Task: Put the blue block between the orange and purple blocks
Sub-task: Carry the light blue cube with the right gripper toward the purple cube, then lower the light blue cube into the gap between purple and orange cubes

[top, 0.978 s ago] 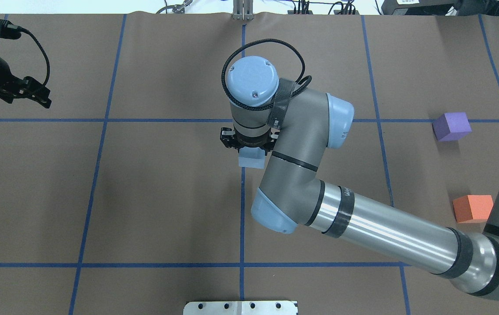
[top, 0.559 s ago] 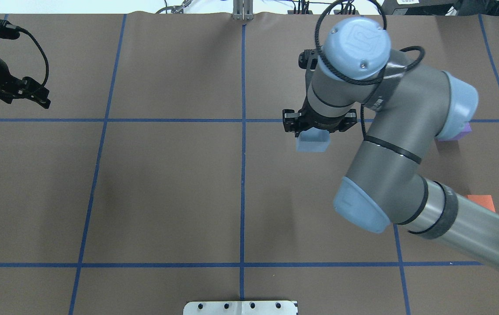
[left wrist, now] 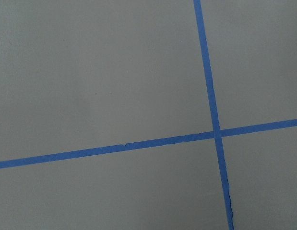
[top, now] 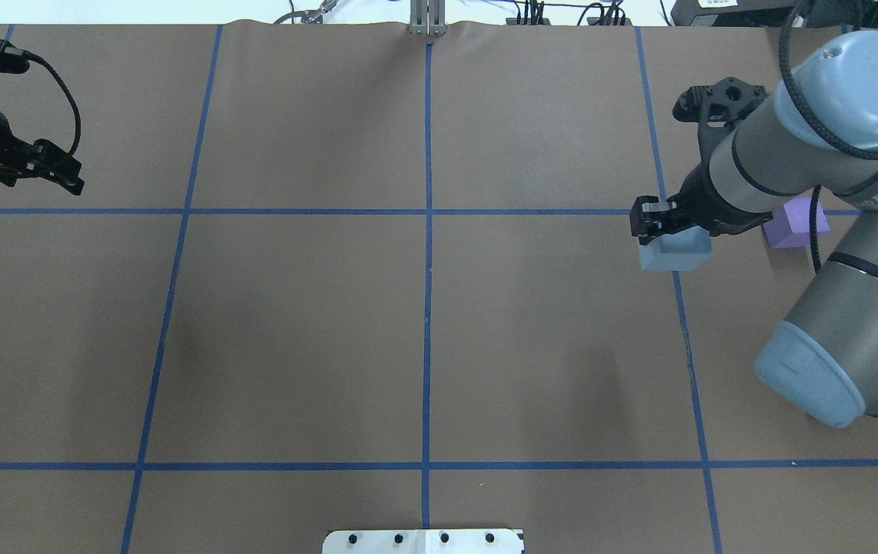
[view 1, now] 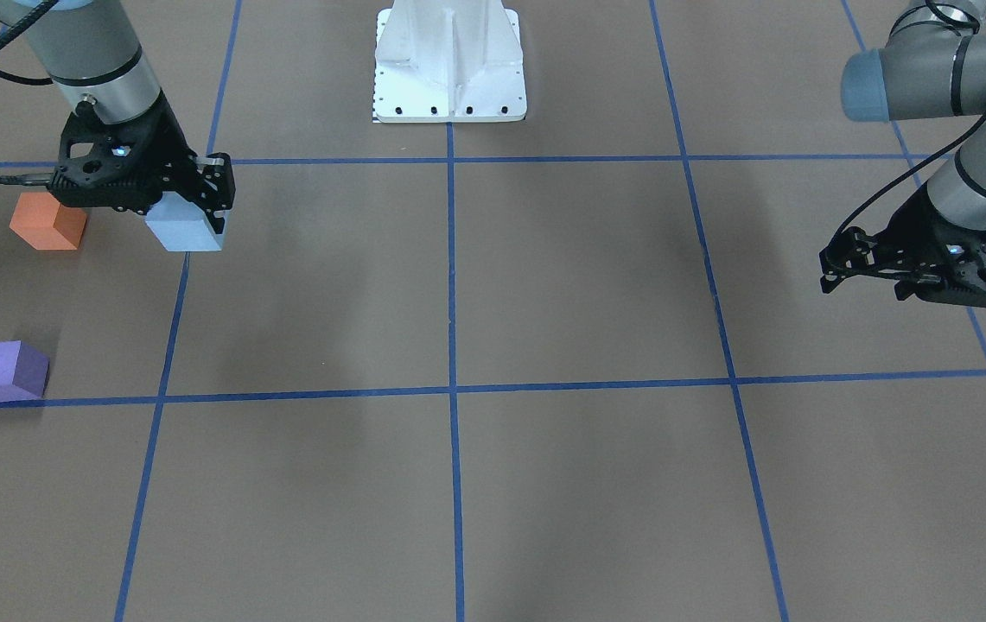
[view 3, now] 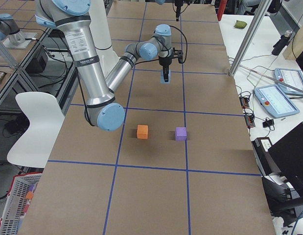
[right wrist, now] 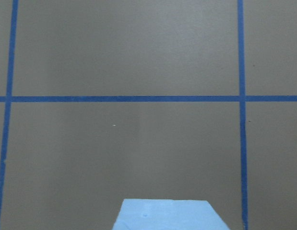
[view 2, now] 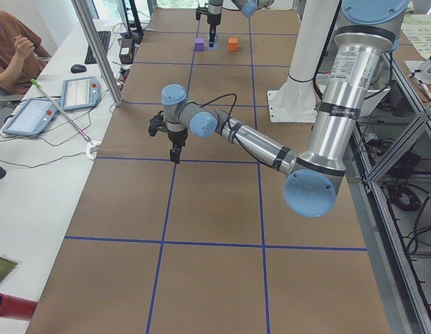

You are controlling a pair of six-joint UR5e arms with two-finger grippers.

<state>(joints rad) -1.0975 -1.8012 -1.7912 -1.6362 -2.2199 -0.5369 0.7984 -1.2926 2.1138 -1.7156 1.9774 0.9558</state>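
My right gripper (top: 672, 231) is shut on the light blue block (top: 676, 254) and holds it above the table. The block also shows in the front-facing view (view 1: 186, 230) and at the bottom of the right wrist view (right wrist: 167, 215). The purple block (top: 799, 221) lies on the table just right of it, partly behind my right arm; it also shows in the front-facing view (view 1: 6, 370). The orange block (view 1: 47, 222) is hidden by my arm in the overhead view and lies beside the purple one in the right side view (view 3: 142, 131). My left gripper (top: 68, 172) is open and empty at the far left.
Blue tape lines (top: 427, 308) divide the brown table into squares. The white robot base plate (view 1: 449, 60) sits at the table's near edge. A gap of bare table lies between the orange block and the purple block (view 3: 180, 133).
My right arm has carried the blue block from the table's middle to the right, up to the purple block. The orange block is now covered by the arm. The left arm barely moved.
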